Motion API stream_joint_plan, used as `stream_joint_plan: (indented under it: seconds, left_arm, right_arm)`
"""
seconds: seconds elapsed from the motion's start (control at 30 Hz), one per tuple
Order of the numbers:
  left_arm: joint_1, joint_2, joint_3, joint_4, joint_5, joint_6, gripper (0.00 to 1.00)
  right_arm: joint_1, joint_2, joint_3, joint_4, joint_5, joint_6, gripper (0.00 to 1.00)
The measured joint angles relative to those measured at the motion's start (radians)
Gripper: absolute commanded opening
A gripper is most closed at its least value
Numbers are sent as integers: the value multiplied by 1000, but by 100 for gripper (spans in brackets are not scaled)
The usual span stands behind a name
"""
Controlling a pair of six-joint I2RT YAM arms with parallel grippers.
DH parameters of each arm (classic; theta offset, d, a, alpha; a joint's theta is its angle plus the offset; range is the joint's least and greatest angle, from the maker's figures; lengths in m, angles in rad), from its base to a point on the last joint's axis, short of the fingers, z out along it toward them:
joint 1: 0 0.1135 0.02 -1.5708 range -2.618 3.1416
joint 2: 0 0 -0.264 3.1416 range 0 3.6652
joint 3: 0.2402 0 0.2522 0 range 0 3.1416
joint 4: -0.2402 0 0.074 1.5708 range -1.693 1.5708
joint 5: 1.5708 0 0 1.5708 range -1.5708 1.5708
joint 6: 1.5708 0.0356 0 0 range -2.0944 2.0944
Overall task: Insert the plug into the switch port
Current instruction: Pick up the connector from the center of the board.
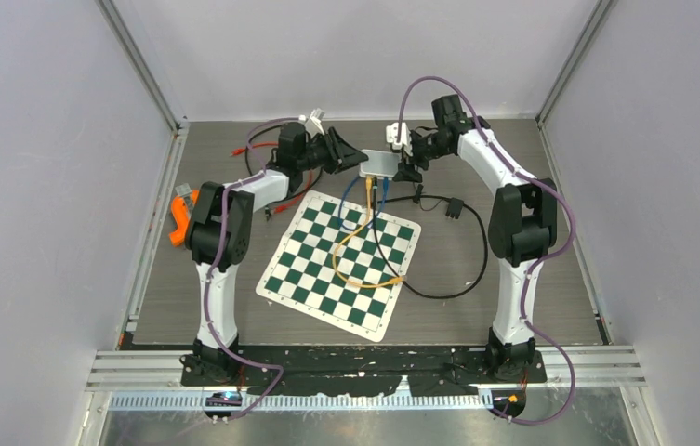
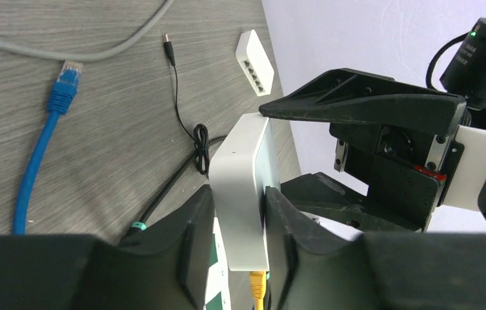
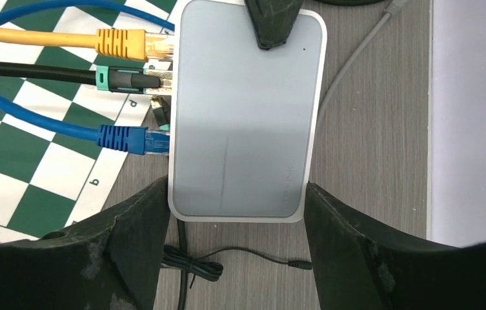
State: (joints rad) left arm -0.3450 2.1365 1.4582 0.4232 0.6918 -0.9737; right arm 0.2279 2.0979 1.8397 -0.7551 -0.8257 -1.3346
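Switch (image 1: 380, 163) sits at twelve o'clock of the chessboard (image 1: 301, 271), near the far edge of the table (image 1: 457, 325), with one of my claws on each side. At its nine o'clock my left claw (image 2: 239, 194) is narrow, its fingers (image 2: 188, 252) pressed on the two flat faces. At its three o'clock my right claw (image 3: 235, 186) stands wide, fingers (image 3: 130, 245) flush against the port edge and the edge opposite. Both are holding the switch. Bare tabletop lies open at nine o'clock of the board, and more at three o'clock.

The count:
- **In the ports:** three, a yellow plug (image 3: 121, 42), a black plug (image 3: 124, 79) and a blue plug (image 3: 124, 138).
- **On the wood:** one grey cable (image 2: 8, 45), one loose blue plug (image 2: 64, 81), one thin black lead (image 2: 177, 90) and one small white hub (image 2: 255, 62).
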Motion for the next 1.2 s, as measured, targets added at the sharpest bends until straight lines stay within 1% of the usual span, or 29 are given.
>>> stream_joint_plan:
  seconds: [0.03,0.07,0.13,0.17,0.23,0.3,0.4,0.57,0.73,0.8,0.93,1.03,1.2]
  left_arm:
    - [1,4,0,12,2,-14,18]
    - [3,8,1,22,2,-29,12]
    - [5,14,10,24,-4,-58,3]
    - [7,18,17,23,-9,-71,0]
    - [10,21,26,22,-11,-85,0]
    - [12,24,32,25,-11,-86,0]
    - [11,24,33,33,-12,-70,0]
    - [21,24,58,44,-34,-58,0]
    - [27,24,61,12,-32,-32,0]
    - [27,24,61,9,-32,-27,0]
    - [27,24,60,6,-33,-12,0]
    - [27,23,55,6,-34,-9,0]
    - [31,12,18,7,-34,-1,0]
  right_arm:
    - [-3,0,0,10,-1,11,55]
    - [-3,-1,-3,21,0,26,57]
    - [-4,-6,-19,57,6,58,63]
    - [-5,-11,-34,89,8,80,73]
    - [-7,-22,-55,130,13,115,80]
    - [-7,-39,-87,183,19,182,81]
    - [-11,-64,-125,264,43,339,77]
    - [-39,-69,-128,375,90,676,77]
    - [-127,-69,-90,498,135,1022,72]
    - [-153,-69,-80,525,190,1135,67]
    - [-181,-58,-59,513,367,1333,60]
    - [-166,-18,-8,451,515,1449,58]
    - [-117,64,69,339,749,1553,58]
